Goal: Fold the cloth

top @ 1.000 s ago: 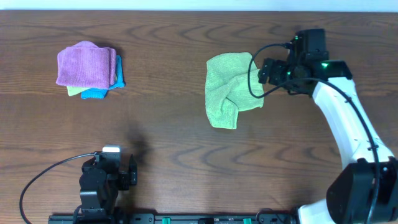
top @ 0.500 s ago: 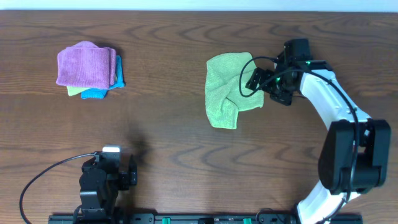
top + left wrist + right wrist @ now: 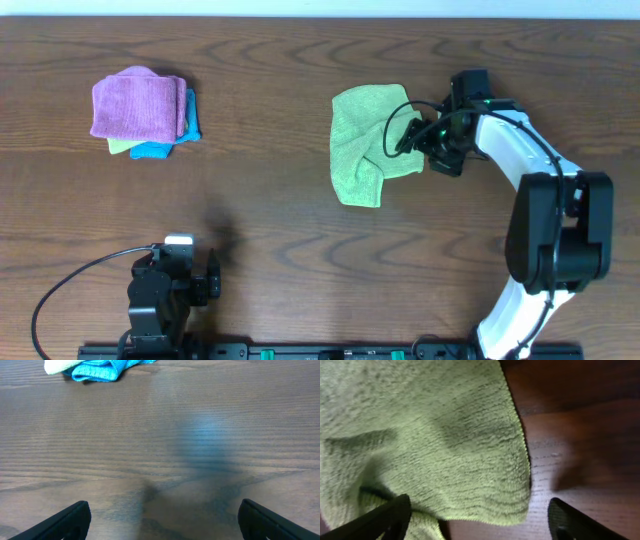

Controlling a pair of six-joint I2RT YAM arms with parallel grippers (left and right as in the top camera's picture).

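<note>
Cloth [image 3: 370, 145] lies rumpled on the counter [image 3: 280, 220], so your right tool [image 3: 480, 517], fingers apart, straddles its right-hand corner ready to pinch, while the left tool [image 3: 162, 517], also apart, sits well clear of it

place: robot lab bench | cues: dark brown wood-grain tabletop [image 3: 280, 220]; white jointed robot arm [image 3: 525, 155]; black mounting rail [image 3: 300, 352] along table edge

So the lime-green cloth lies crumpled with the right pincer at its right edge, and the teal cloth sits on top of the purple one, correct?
No. The purple cloth is on top, and the teal cloth pokes out beneath it; the overhead view shows this. The rest stands: the lime-green cloth lies crumpled with the right pincer at its right edge.
</note>
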